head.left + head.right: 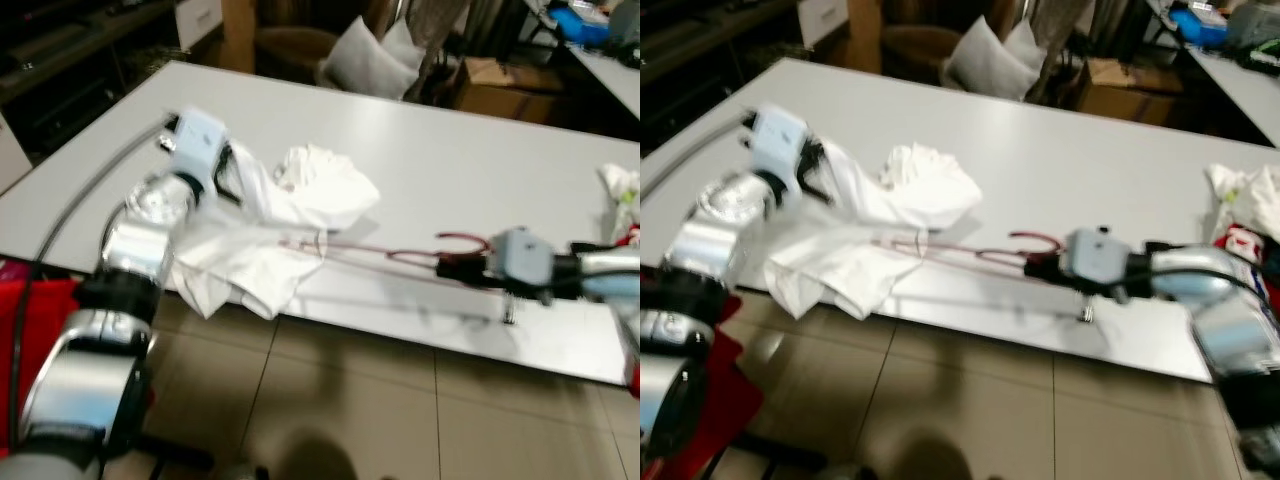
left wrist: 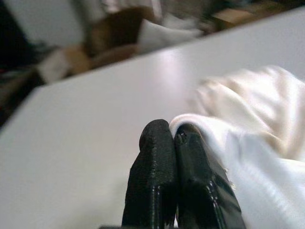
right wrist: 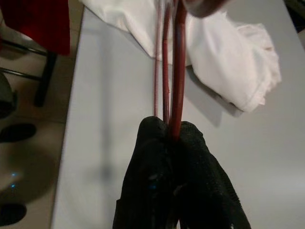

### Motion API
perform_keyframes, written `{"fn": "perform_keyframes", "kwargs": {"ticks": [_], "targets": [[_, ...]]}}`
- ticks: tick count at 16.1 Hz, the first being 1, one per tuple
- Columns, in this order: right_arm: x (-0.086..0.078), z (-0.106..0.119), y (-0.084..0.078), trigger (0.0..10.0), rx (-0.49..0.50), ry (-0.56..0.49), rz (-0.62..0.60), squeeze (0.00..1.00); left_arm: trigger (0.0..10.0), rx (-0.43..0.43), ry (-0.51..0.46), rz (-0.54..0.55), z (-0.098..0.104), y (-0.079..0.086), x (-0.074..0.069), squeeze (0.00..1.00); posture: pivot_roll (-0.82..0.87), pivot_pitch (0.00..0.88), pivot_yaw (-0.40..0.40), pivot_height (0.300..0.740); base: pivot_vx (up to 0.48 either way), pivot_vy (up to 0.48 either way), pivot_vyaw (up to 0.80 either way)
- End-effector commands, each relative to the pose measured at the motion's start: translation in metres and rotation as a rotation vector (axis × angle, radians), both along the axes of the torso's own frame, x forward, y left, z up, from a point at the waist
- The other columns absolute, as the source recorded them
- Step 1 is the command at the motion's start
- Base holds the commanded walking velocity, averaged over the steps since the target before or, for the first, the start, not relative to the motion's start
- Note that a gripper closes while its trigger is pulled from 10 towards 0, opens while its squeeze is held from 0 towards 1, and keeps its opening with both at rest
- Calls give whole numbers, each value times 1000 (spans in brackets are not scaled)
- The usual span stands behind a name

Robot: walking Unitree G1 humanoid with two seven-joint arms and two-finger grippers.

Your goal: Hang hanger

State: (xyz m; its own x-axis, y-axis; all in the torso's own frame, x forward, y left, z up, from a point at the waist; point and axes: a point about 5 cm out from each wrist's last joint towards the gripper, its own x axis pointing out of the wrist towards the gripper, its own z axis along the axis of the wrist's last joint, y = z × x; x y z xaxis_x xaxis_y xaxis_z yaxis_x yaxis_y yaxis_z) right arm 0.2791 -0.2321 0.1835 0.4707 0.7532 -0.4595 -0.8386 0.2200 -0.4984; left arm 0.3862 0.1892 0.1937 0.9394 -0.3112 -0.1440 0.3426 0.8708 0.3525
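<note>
One red hanger (image 1: 400, 252) is seen lying low over the white counter (image 1: 450, 150), near its front edge. Its hook end is held by the right gripper (image 3: 172, 131), whose jaws are squeezed tight on the thin red wires. The other end of the hanger is tucked inside one white garment (image 1: 290, 215), which is bunched up on the counter and partly hangs over the edge. A fold of that garment is pinched by the left gripper (image 2: 172, 138), and its two jaws are pressed together. Two arms are counted. One more heap of white cloth (image 1: 1245, 190) is seen at the counter's far right. One grey pillow (image 1: 365, 62) is seen behind the counter.
</note>
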Motion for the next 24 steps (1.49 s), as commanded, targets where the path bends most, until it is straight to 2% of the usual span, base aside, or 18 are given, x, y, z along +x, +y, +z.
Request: {"fn": "perform_keyframes", "kwargs": {"ticks": [1, 4, 5, 6, 9, 10, 11, 12, 14, 16, 17, 18, 19, 20, 21, 22, 23, 24], "targets": [[-7, 16, -9, 10000, 4, -22, -31, 0, 10000, 1, 49, -45, -5, 6, -5, 1000, -96, 0, -8, 740, 0, 0, 0], [-22, 22, -18, 10000, -22, -13, -73, 0, 10000, -21, 126, -96, -17, 11, -17, 1000, -99, 0, -3, 740, 0, 0, 0], [-29, 28, -24, 10000, -5, -10, -109, 0, 10000, 18, 183, -146, -25, 15, -28, 1000, -96, 0, -3, 740, 0, 0, 0], [-33, 32, -25, 10000, 1, -10, -120, 0, 10000, 31, 203, -159, -27, 18, -32, 1000, -96, 0, -3, 740, 0, 0, 0], [-41, 42, -29, 10000, 7, -20, -168, 0, 10000, 18, 230, -275, -14, 23, -50, 1000, -108, 0, 7, 740, 0, 0, 0], [-40, 40, -27, 10000, 17, -36, -208, 0, 10000, 0, 238, -367, -1, 21, -65, 1000, -112, 0, 10, 740, 0, 0, 0], [-39, 39, -22, 10000, 50, -48, -237, 0, 10000, -23, 238, -411, 10, 20, -75, 1000, -112, 0, 6, 740, 0, 0, 0], [-35, 37, -19, 10000, 91, -62, -324, 0, 10000, -72, 221, -467, 22, 18, -86, 1000, -108, 0, -4, 740, 0, 0, 0], [-34, 35, -16, 10000, 158, -47, -408, 0, 10000, -191, 168, -525, 43, 10, -96, 1000, -96, 0, -22, 740, 0, 0, 0], [-28, 32, -7, 10000, 282, -72, -525, 0, 10000, -358, 12, -504, 66, -7, -96, 1000, -85, 0, -37, 740, 0, 0, 0], [-24, 32, -5, 10000, 320, -95, -587, 0, 10000, -390, -22, -483, 68, -13, -96, 1000, -84, 0, -40, 740, 0, 0, 0], [-17, 32, 2, 10000, 431, -122, -709, 0, 10000, -407, -69, -359, 60, -22, -93, 643, -83, 0, -44, 740, 0, 0, 0], [-16, 29, 10, 10000, 520, -115, -777, 0, 10000, -382, -70, -240, 47, -23, -89, 208, -87, 0, -46, 740, 0, 0, 0], [-16, 24, 21, 10000, 588, -88, -822, 0, 10000, -387, -69, -158, 37, -25, -88, 51, -89, 0, -46, 740, 0, 0, 0], [-16, 20, 30, 10000, 598, -79, -842, 0, 10000, -387, -68, -117, 31, -27, -87, 0, -91, 0, -44, 740, 0, 0, 0], [-17, 14, 42, 10000, 600, -77, -869, 0, 10000, -370, -71, -57, 23, -30, -87, 0, -93, 0, -44, 740, 0, 0, 0], [-18, 10, 52, 10000, 610, -66, -886, 0, 10000, -316, -92, -10, 15, -32, -87, 0, -98, 0, -44, 740, 0, 0, 0], [-19, 8, 58, 10000, 622, -49, -887, 0, 10000, -291, -108, 3, 11, -34, -88, 0, -101, 0, -44, 740, 0, 0, 0]]}}
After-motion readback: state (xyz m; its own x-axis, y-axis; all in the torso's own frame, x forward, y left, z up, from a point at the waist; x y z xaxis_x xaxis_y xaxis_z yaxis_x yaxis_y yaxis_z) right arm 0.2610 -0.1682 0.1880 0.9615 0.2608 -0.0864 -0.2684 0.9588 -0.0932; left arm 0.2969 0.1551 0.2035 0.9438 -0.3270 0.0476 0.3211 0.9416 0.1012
